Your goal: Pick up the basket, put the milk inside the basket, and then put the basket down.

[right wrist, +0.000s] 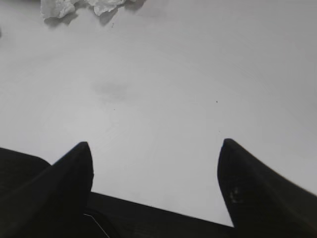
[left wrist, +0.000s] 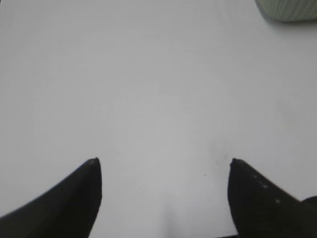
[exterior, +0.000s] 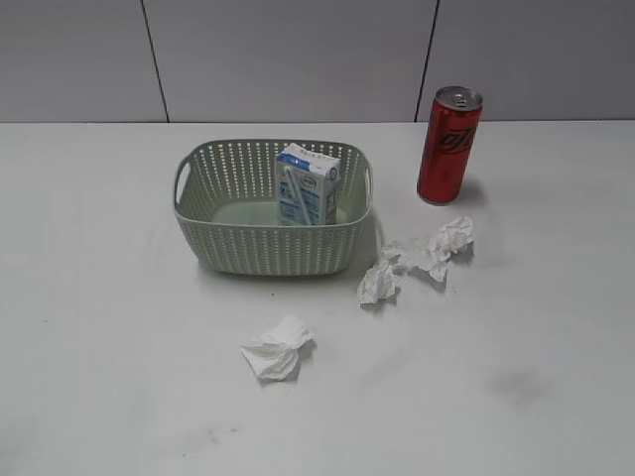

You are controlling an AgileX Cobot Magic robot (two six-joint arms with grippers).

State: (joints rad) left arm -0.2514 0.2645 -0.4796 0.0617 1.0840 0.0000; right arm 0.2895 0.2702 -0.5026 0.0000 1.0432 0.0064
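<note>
Milk (exterior: pixel 307 184) upright inside basket (exterior: pixel 273 248), basket sitting on table (exterior: pixel 119 377). Left gripper (left wrist: pixel 163 161) spread wide, empty; basket corner up ahead to its right, so left arm looks nearer. Right gripper (right wrist: pixel 156 144) also wide, empty, only tissue (right wrist: pixel 81 6) ahead.

light: bright, even | shadows: soft | wrist views: slightly blurred

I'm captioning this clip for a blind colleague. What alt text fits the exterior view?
A pale green basket sits on a white table with a blue and white milk carton standing upright inside it. A red can stands to its right, with crumpled tissues in front. No arms are visible.
</note>
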